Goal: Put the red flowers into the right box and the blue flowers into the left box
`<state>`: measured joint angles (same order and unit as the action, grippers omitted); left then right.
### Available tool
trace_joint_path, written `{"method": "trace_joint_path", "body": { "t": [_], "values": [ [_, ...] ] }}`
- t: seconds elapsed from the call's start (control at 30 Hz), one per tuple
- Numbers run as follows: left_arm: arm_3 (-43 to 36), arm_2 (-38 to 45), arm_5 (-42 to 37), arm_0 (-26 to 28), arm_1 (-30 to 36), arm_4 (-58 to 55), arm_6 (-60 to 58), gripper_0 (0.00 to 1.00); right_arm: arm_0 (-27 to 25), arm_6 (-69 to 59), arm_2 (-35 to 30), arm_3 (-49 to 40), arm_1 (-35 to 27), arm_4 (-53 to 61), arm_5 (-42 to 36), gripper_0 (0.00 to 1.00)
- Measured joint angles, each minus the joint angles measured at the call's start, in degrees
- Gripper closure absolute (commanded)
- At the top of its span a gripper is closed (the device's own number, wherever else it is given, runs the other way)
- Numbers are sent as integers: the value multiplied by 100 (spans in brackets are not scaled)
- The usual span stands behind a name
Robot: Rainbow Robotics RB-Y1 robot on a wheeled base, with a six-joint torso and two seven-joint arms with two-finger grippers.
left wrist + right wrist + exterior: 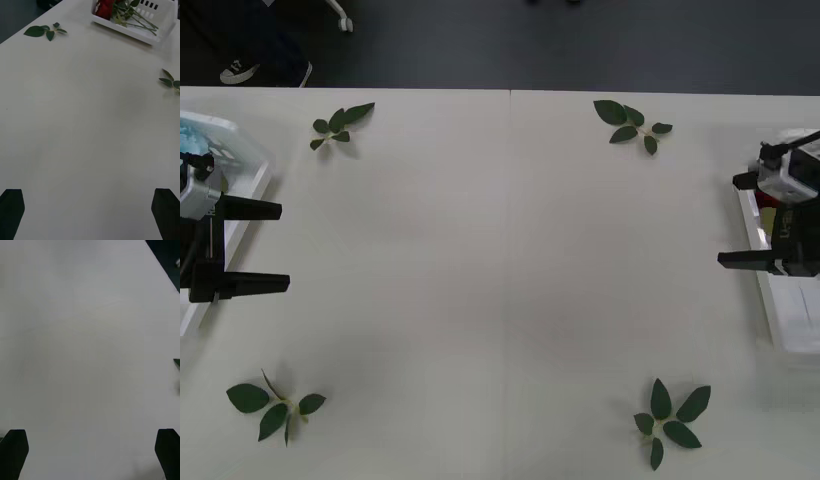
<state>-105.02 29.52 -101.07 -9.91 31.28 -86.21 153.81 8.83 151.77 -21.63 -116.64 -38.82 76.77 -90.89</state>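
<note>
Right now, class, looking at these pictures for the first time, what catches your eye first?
Four leaf sprigs ring a bare white table. The red flowers lie in the right box, the blue flowers in the left box. The left gripper and right gripper hang open beside them.

From my station I saw the white counter with a seam running down its middle. Four loose green leaf sprigs lay on it, well apart: one at the far left, one at the far right, one at the near left and one at the near right. Beyond the counter's far edge I made out dark floor and a person's dark shoe with a white sole.
</note>
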Motion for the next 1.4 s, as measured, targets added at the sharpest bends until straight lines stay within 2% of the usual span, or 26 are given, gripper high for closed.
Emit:
{"method": "trace_joint_path", "body": {
  "t": [0.1,0.3,0.57,0.83,1.13,1.4],
  "values": [
    [0,0,0,0,0,0,0,0,-79,605,-61,277,153,30,0,0],
    [0,0,0,0,0,0,0,0,-496,390,-58,770,167,296,3,0],
    [-1,0,0,0,0,0,0,0,-1037,390,-58,844,167,1174,214,0],
    [-1,0,0,0,0,0,0,0,-1052,390,-58,844,176,1615,273,0],
    [-1,0,0,0,0,0,0,0,-1052,390,-56,852,503,1640,485,0],
    [-1,0,0,0,0,0,0,0,-1052,390,44,1202,508,1805,485,0]
  ]
}}
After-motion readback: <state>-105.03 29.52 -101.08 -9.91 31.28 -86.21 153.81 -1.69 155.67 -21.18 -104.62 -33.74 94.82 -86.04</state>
